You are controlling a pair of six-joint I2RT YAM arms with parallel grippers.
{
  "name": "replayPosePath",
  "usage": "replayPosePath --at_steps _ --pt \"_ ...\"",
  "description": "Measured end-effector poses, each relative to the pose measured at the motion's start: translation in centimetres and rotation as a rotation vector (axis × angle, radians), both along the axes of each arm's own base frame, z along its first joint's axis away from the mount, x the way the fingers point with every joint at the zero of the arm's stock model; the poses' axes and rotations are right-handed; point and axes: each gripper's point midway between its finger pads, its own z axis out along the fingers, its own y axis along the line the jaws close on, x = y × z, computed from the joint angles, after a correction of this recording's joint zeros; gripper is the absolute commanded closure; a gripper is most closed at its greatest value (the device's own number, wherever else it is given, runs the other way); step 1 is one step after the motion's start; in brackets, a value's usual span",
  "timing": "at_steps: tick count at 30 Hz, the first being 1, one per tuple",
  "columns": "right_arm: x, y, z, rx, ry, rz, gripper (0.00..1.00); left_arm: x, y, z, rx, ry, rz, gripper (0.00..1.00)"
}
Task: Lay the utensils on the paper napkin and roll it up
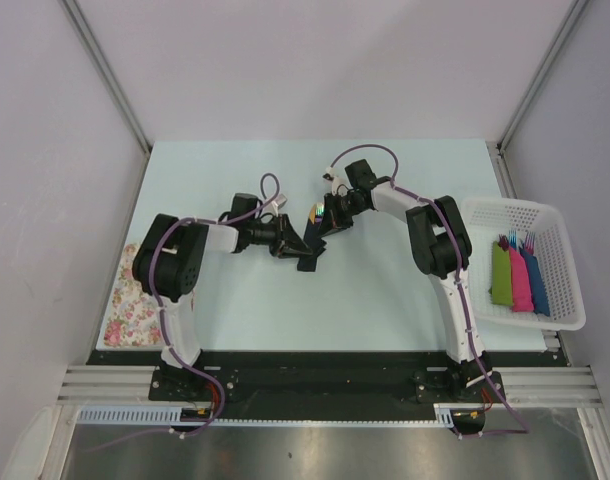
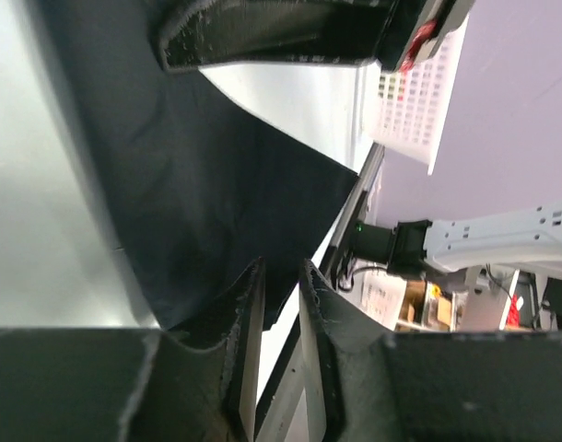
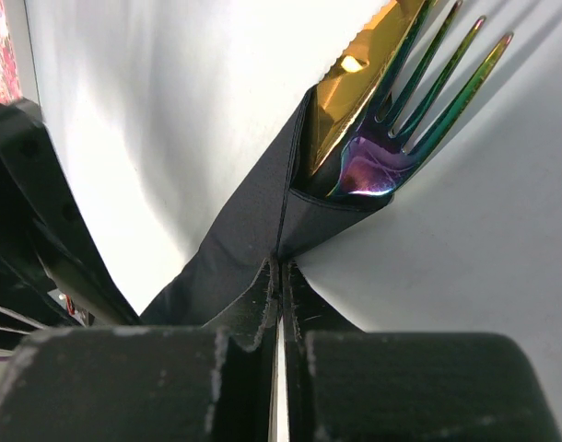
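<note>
Napkin [image 3: 235,249]: black, folded into a narrow sleeve and lifted a little off the bench [image 1: 385,300], mid-bench between the two arms.
Utensils [image 3: 366,170]: gold knife blade and rainbow-tinted fork head stick out of the napkin's open end; handles hidden inside the fold.
Right gripper [image 3: 281,276]: fingers pressed together on the napkin's folded edge just behind the fork head. Likely pinned there so the utensils cannot slide out while the paper is turned.
Left gripper [image 2: 281,304]: at the napkin's other end, fingers a narrow slot apart with the loose black flap reaching into it. It is not pinched yet. Probably placed to tension or wrap the flap.
Roll looks started, not finished.
Right of the napkin: white basket [image 1: 565,290] holding finished bundles [image 1: 518,280].
</note>
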Motion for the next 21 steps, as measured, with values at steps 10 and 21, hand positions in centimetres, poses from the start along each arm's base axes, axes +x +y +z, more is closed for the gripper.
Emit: replayPosePath --at_steps 10,21 --pt "0.0 0.0 0.0 0.000 0.001 -0.001 1.00 -1.8 -0.3 -2.5 0.031 0.068 -0.080 0.76" --pt "0.0 0.0 0.1 0.006 0.007 0.000 0.87 -2.1 -0.3 -3.8 0.034 0.094 -0.123 0.74"
